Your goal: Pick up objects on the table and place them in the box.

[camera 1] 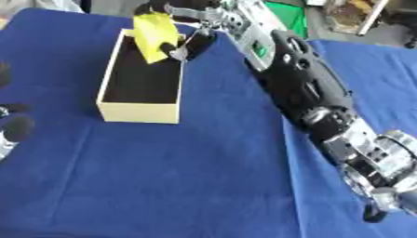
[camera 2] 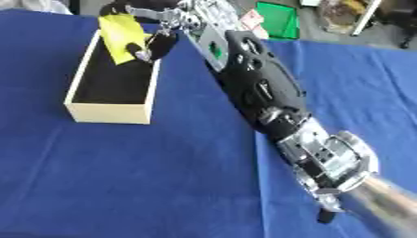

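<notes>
Left eye view: the right hand reaches across the table with its fingers curled round a yellow item, holding it over the far end of the box. It is held there, I judge, so that letting go drops it straight inside. The item looks thin and flat, like folded card or plastic. The box is a long open tray below the hand, with pale yellow walls and a dark floor. The left hand shows at the left edge, well away from the right hand; whether it is open I cannot tell.

Right eye view: the item hangs under the fingers, just inside the box rim. The table cover is smooth blue cloth, faintly creased.
</notes>
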